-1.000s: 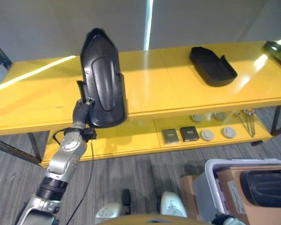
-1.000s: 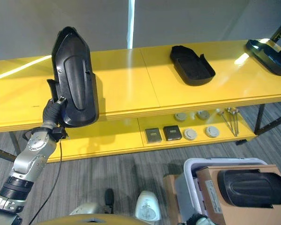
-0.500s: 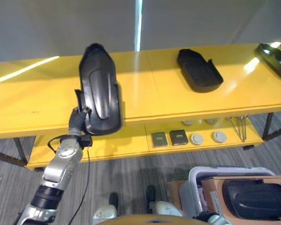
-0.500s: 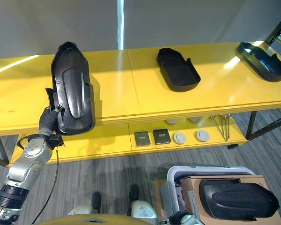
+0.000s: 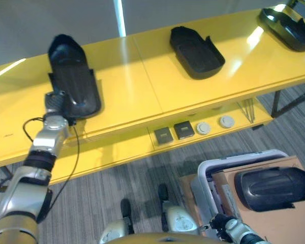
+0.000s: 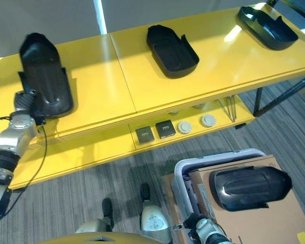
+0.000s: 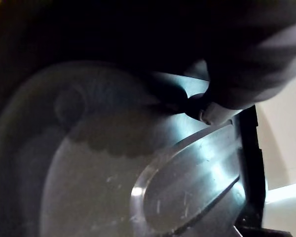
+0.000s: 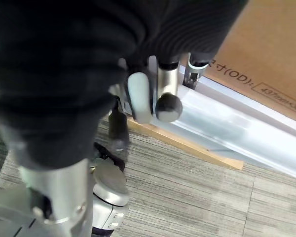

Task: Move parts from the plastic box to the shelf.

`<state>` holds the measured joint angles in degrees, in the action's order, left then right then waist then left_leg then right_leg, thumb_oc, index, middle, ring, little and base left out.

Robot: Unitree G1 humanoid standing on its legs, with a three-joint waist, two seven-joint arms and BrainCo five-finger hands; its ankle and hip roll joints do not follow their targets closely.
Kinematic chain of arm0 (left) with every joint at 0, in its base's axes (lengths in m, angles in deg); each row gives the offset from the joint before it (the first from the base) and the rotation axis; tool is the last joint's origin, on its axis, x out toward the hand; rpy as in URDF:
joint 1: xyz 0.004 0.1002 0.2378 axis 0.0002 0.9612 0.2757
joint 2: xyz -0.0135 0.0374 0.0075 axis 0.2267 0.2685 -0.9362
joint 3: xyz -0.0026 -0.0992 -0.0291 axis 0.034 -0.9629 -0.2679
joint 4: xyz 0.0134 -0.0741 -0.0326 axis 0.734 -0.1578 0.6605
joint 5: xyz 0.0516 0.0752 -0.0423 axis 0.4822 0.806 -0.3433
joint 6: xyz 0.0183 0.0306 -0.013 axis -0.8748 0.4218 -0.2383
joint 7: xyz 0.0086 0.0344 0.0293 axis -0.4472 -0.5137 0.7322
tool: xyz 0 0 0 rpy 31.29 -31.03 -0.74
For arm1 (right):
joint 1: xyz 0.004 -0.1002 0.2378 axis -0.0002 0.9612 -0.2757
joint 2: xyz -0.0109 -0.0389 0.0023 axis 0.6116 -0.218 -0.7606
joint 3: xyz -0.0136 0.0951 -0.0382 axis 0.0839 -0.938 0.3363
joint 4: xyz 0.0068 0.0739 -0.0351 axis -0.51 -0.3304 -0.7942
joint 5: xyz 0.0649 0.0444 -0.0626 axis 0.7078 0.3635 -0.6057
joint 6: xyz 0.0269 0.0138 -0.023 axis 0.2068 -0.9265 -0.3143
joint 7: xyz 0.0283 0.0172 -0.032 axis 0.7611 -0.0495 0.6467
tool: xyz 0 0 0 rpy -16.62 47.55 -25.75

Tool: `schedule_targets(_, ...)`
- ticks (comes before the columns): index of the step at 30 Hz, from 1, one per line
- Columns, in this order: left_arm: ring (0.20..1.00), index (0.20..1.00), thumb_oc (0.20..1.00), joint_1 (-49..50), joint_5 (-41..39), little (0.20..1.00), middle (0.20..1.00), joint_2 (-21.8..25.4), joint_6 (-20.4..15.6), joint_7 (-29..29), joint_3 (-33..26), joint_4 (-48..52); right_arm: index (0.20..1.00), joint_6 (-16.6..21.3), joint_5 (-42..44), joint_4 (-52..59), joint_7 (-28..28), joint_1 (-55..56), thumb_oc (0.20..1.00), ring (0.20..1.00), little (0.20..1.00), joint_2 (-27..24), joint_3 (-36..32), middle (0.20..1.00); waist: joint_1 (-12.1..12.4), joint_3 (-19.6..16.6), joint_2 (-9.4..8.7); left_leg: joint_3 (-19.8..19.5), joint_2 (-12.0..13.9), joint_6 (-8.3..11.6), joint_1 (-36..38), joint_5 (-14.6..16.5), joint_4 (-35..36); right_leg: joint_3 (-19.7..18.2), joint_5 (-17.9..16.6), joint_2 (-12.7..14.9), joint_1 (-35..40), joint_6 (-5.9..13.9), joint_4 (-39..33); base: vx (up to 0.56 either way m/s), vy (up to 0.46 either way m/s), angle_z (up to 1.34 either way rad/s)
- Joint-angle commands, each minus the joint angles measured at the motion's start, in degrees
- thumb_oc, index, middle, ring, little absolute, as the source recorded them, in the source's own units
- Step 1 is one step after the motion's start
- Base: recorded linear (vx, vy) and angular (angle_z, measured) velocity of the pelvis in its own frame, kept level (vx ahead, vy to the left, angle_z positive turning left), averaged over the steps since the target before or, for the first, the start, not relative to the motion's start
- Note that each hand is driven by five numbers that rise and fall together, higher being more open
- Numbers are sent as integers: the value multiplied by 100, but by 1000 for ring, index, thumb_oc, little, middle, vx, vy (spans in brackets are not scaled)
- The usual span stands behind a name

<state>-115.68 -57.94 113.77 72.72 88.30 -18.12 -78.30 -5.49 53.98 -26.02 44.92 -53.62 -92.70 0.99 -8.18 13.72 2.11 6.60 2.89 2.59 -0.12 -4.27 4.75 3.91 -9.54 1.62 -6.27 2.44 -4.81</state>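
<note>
Left wrist view puts you right at the contact: a dark-tipped finger of the left hand is curled against the rim of the black moulded part, so the hand is clamped on that part at its near edge. From the head views you can see what the wrist camera cannot: the part is now held just above the yellow top of the shelf, near its left end, with the hand at the end closest to you.

Treat the part as a thin, rigid plastic shell: probably light, glossy and a little slippery, with a raised ridge along its middle. Judging from its shape, the rim or side wall at one end is the best place to take hold, as you have it now; a loose pinch on the smooth face would likely slide.

The head views also show two more black parts already lying further right on the shelf top, well apart from each other, and another black part resting on a cardboard sheet over the plastic box at lower right.

Right wrist view shows your right hand hanging beside the box wall with fingers spread open, holding nothing.
</note>
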Motion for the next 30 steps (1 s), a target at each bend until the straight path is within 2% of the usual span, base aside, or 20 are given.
schedule_targets(1,200,200,200,-617,-6,200,200,281,-150,-99,97,-167,1000,-78,141,-449,28,327,1000,1000,1000,-305,274,1000,-74,-94,-75,147,-26,-150,-394,-131,-246,-182,488,122,98,168,378,45,20,-14)
schedule_targets(6,200,200,200,-691,13,200,200,201,259,-240,225,-612,1000,-77,99,-497,70,407,1000,1000,1000,-256,283,1000,-113,-137,-132,211,-38,-190,-326,-44,-291,-264,499,114,169,188,358,66,15,-7)
schedule_targets(9,200,200,200,-666,-64,200,200,87,645,-363,274,-842,1000,-52,39,-549,97,417,1000,1000,1000,-214,319,1000,-126,-168,-171,236,-46,-213,-286,5,-314,-309,506,111,199,207,364,62,-6,-5)
schedule_targets(11,200,200,200,-612,201,200,200,-120,866,-528,311,-1257,1000,-73,2,-591,116,360,1000,1000,1000,-154,412,1000,-134,-178,-203,257,-51,-229,-259,33,-315,-337,510,101,219,214,347,33,-12,-5)
schedule_targets(16,200,200,200,-573,724,200,200,-208,1015,-572,401,-1720,1000,-101,33,-601,141,325,1000,1000,1000,-131,525,1000,-158,-195,-229,284,-55,-230,-187,31,-238,-372,490,79,276,225,270,7,-4,-2)
schedule_targets(22,200,200,200,-723,1034,200,200,-34,1083,-718,515,-2057,1000,-82,150,-592,148,358,1000,1000,1000,-137,574,1000,-204,-203,-228,332,-34,-223,-143,14,-172,-408,485,60,286,224,250,0,0,0)
schedule_targets(23,285,285,285,-759,1087,285,285,12,1136,-772,536,-2080,1000,-78,142,-587,151,372,1000,1000,1000,-140,578,1000,-216,-207,-225,344,-31,-220,-127,15,-160,-416,483,57,298,224,241,0,0,0)
schedule_targets(24,407,407,407,-772,1109,407,407,32,1175,-776,544,-2088,1000,-82,135,-576,153,385,1000,1000,1000,-141,579,1000,-223,-211,-223,353,-30,-217,-114,16,-153,-420,482,57,307,226,235,0,0,0)
schedule_targets(25,1000,1000,1000,-759,1095,1000,1000,65,1207,-798,546,-2116,1000,-99,128,-551,160,424,1000,1000,1000,-142,579,1000,-232,-229,-223,363,-25,-211,-83,17,-142,-429,482,54,332,231,227,0,0,0)
schedule_targets(30,1000,1000,1000,-769,1086,1000,1000,100,1136,-820,526,-2179,1000,-84,119,-567,206,466,1000,1000,1000,-156,556,1000,-248,-257,-225,391,-11,-199,-27,18,-119,-432,478,52,377,233,202,10,-4,-1)
